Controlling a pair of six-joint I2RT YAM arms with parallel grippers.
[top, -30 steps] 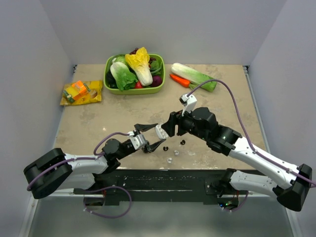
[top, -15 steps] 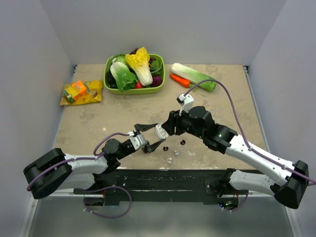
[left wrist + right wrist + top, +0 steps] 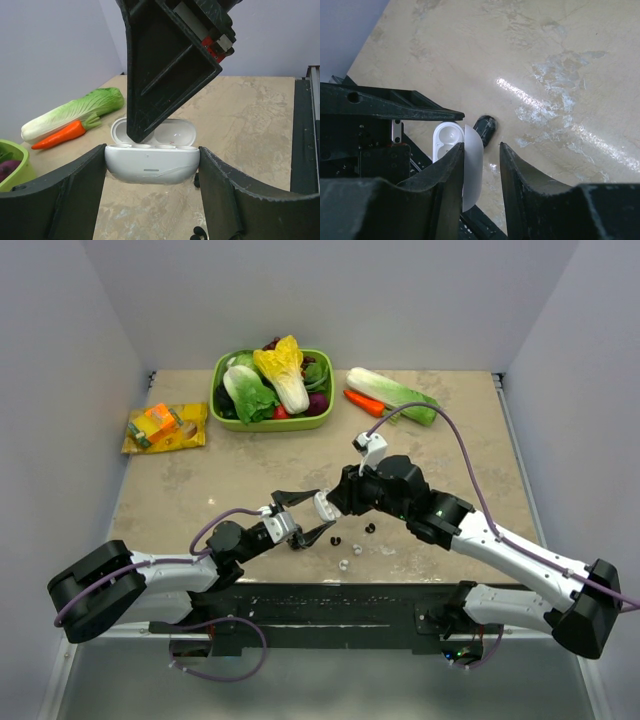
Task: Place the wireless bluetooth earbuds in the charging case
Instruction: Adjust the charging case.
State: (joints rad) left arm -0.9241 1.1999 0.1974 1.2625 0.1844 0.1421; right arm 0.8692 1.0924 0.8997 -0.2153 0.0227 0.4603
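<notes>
My left gripper point(image 3: 325, 508) is shut on the white charging case point(image 3: 322, 506) and holds it well above the table, lid open. In the left wrist view the case point(image 3: 150, 162) sits squeezed between both fingers. My right gripper point(image 3: 337, 503) is open right at the case. In the right wrist view point(image 3: 481, 147) its fingers straddle the upright lid point(image 3: 472, 165), with a gap to the right finger. Two tiny black earbuds point(image 3: 335, 540) point(image 3: 370, 529) lie on the table below the case. One earbud point(image 3: 485, 129) shows beside the lid. The left wrist view shows one point(image 3: 196, 180) under the case.
A green bowl point(image 3: 216, 400) of vegetables stands at the back. A napa cabbage point(image 3: 392, 395) and a carrot point(image 3: 363, 402) lie to its right. An orange snack packet point(image 3: 165, 427) lies at the left. Two small white bits point(image 3: 345, 563) lie near the front rail.
My right arm has moved slightly left, bringing its fingers over the case lid. The left gripper and the case have stayed put.
</notes>
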